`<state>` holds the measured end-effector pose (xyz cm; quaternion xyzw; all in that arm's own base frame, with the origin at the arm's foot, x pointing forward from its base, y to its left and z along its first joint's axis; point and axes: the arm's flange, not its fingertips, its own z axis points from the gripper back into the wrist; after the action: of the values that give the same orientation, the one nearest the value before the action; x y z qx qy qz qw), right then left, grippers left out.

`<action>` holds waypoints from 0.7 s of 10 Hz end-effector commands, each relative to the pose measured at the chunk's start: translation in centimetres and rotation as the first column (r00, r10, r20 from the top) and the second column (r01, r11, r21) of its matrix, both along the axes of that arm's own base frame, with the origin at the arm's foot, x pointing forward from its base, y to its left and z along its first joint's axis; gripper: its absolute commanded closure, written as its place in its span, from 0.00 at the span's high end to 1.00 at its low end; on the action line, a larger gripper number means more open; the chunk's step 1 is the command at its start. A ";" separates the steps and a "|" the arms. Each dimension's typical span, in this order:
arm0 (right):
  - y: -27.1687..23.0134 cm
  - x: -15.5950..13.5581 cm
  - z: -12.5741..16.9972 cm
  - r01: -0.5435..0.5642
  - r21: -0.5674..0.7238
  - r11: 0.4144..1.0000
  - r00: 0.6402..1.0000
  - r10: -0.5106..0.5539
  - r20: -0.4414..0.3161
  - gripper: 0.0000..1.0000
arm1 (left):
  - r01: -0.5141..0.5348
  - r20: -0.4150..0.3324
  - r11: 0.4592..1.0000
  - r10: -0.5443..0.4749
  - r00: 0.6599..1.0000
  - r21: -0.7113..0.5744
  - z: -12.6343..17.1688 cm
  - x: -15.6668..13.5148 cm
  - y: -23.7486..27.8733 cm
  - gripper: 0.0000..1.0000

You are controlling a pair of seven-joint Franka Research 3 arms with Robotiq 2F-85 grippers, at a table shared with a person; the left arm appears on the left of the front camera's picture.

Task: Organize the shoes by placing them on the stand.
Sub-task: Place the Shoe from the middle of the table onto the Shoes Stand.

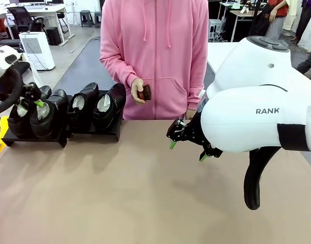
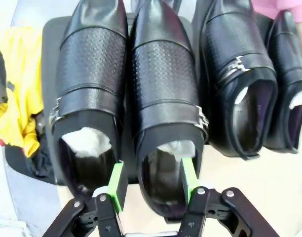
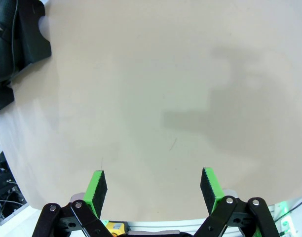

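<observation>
Room: open office floor behind the table, desks, chairs and a white appliance at far left.
Surface: plain tan tabletop, bare in the middle.
Stand: low black stand at the table's left far edge, carrying all four shoes side by side, openings with white paper toward the robot.
Left gripper: left gripper over the second shoe from the left, green pads straddling its heel rim, jaws partly spread, not pinching.
Person: pink hoodie, one hand holding a small brown object.
Right gripper: right gripper above bare tabletop, jaws wide, nothing between them.
Writing: "RANK" legible on the right arm.
</observation>
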<state>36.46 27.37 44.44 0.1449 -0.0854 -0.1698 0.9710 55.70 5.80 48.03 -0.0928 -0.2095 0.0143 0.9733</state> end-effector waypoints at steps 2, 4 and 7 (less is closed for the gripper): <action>-0.1 0.3 0.2 -0.014 0.010 1.000 1.000 0.014 -0.005 1.00 | -0.022 0.042 1.000 0.021 0.999 0.005 3.4 -4.8 -0.5 0.59; -0.1 0.3 0.2 -0.014 0.010 1.000 1.000 0.014 -0.005 1.00 | -0.027 0.032 0.999 0.028 0.999 -0.025 5.4 -7.3 -0.3 0.59; -0.1 0.3 0.2 -0.014 0.010 1.000 1.000 0.014 -0.005 1.00 | -0.012 0.051 1.000 0.012 0.999 -0.012 4.0 -4.3 -0.4 0.59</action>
<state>36.46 27.37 44.44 0.1449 -0.0853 -0.1698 0.9710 50.55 5.15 52.26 -0.1009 -0.2318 0.0205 0.9673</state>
